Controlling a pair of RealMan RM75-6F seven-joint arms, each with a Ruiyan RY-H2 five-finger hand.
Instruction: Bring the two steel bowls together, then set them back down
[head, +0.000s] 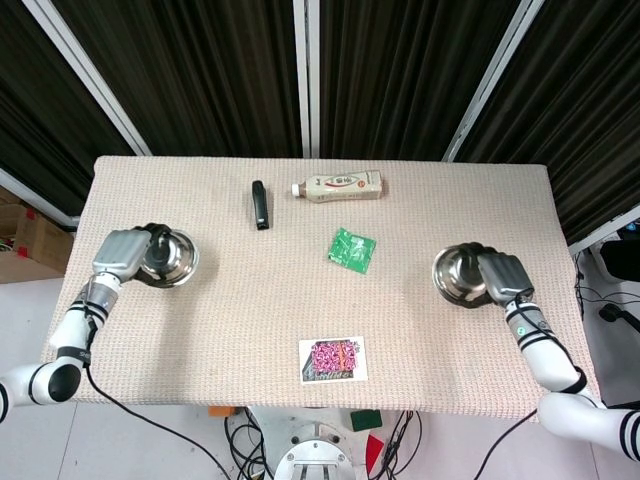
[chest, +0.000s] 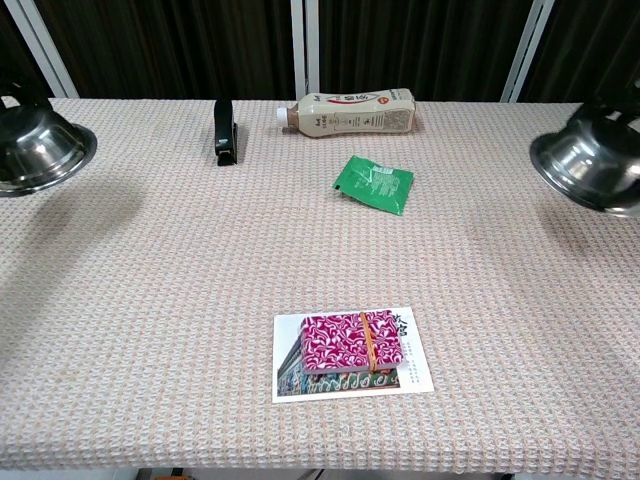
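One steel bowl (head: 172, 258) is at the table's left edge, and my left hand (head: 122, 252) grips its outer rim. The other steel bowl (head: 456, 275) is at the right edge, held at its rim by my right hand (head: 503, 274). In the chest view the left bowl (chest: 38, 152) and the right bowl (chest: 588, 165) sit at the frame's two sides, both mouth down and low over the cloth. Whether they touch the table I cannot tell. Most of both hands is cut off in that view.
A white bottle (head: 338, 186) lies at the back centre, with a black clip-like object (head: 260, 204) to its left. A green packet (head: 351, 249) lies mid-table. A pink patterned pack on a card (head: 333, 359) sits near the front edge.
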